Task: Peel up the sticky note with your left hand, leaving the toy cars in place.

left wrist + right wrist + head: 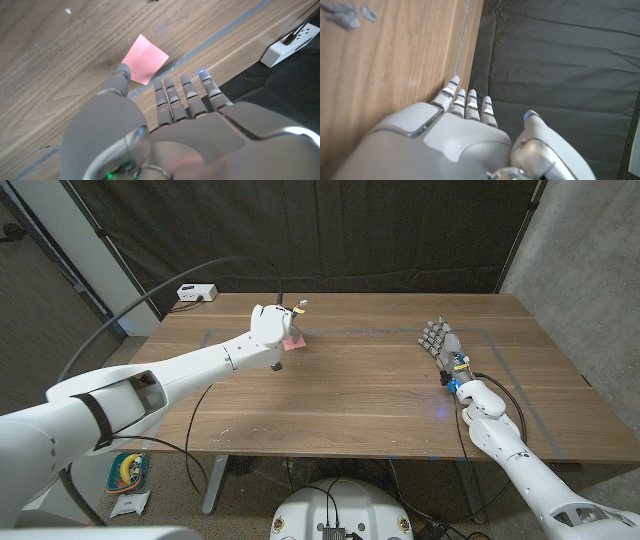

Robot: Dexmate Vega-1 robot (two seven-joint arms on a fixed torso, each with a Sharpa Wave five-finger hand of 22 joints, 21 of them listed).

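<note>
At the far left edge of the tabletop [350, 395] a white power strip [196, 294] sits near the back corner, its cable running off the side. Next comes my left arm, stretched out over the wood from the near left corner, with my left hand [271, 327] over the far left part of the tabletop. The pink sticky note [294, 342] lies just beside that hand, on its right side, partly covered by it in the head view. From my left wrist view the note [145, 59] lies flat on the wood, beside a grey tape line [210, 42]. My thumb tip [123, 70] meets the note's near edge, while my other fingers [190, 95] reach out straight and side by side next to the note, over the tape line, apart from the paper. Nothing is gripped; my left hand [165, 125] is spread with the fingers extended. On that hand in the head view a small pale part of its own wiring shows near the note.

Farther right, well apart from the note, my right hand [438, 340] is raised above the tabletop with its fingers straight and together, holding nothing. In the right wrist view that hand [465, 125] reaches along the wood toward the dark curtain [560, 60].
</note>
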